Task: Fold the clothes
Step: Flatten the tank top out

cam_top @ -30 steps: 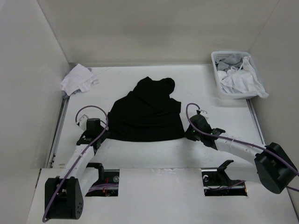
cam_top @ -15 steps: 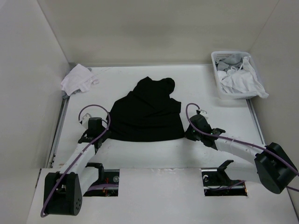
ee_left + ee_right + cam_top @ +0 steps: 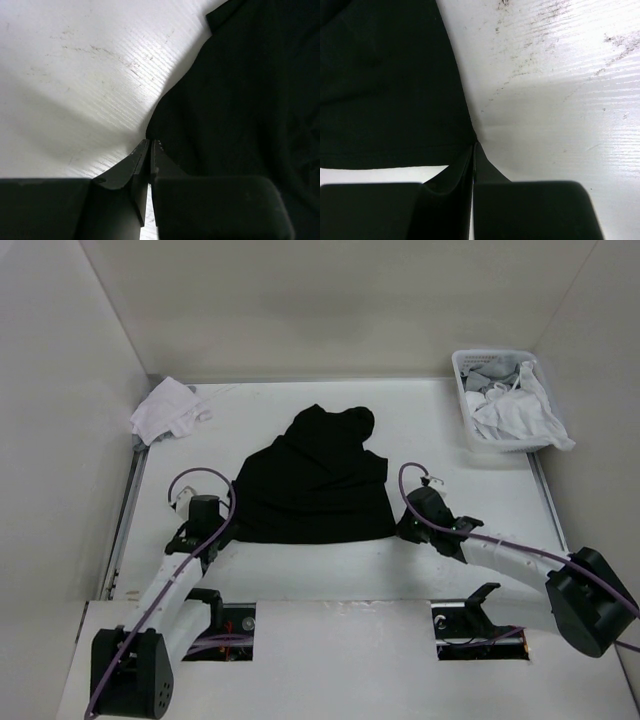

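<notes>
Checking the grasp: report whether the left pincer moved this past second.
Yes: the left pincer edged slightly right, away from the table's left edge, shutting on the black T-shirt.

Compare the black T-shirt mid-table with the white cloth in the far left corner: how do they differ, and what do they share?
The black T-shirt is much larger than the white cloth. The T-shirt lies spread out; the cloth sits crumpled. The left gripper and right gripper pinch the T-shirt's near corners; nothing touches the cloth. Both are soft fabric on the table.
</notes>
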### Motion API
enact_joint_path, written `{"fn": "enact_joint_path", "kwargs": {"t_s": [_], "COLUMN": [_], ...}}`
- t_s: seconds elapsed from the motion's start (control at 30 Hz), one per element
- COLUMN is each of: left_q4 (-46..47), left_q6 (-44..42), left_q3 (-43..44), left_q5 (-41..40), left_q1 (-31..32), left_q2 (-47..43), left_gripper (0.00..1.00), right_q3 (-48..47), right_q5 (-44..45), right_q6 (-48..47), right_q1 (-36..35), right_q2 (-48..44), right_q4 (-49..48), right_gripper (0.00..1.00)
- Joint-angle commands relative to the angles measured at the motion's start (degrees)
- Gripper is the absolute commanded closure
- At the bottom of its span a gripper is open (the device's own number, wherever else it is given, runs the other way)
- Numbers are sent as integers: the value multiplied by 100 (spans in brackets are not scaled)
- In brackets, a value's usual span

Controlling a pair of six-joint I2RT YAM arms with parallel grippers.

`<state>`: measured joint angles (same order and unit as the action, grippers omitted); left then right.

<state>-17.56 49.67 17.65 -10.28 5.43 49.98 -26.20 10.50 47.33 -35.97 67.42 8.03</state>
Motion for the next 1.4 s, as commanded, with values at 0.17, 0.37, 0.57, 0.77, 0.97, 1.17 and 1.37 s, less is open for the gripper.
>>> {"fn": "enact_joint_path", "kwargs": {"t_s": [0.17, 0.37, 0.57, 0.77, 0.97, 1.17, 1.37], "left_q4": [-537, -749, -240, 524, 1035, 1440, 1528], "left_q6": [-10, -106, -756, -1372, -1487, -1549, -1004], "left_q3": [527, 2257, 4209, 5660, 6716, 6857, 6917], "left_q5": [97, -69, -948, -1336, -1257, -1389, -678], "left_q1": [216, 673, 1280, 1509, 1597, 1071, 456], "left_q2": [-1225, -1938, -1869, -1404, -394, 879, 2409], "left_gripper": [100, 100, 100, 100, 99, 99, 99], "right_q3": [-87, -1429, -4222, -6807, -7812, -8146, -8909], "right_q5": [127, 995, 2901, 4863, 4594, 2506, -195], "right_q6": [-110, -285, -1110, -2849, -4802, -4209, -2853], "right_q1": [-116, -880, -2337, -4034, -3890, -1457, 962], "right_q2": [-772, -2758, -2946, -1980, -1136, -179, 1569], "right_q4": [-241, 1391, 2632, 2345, 825, 1076, 1438], "right_gripper": [100, 100, 100, 100, 100, 100, 100]}}
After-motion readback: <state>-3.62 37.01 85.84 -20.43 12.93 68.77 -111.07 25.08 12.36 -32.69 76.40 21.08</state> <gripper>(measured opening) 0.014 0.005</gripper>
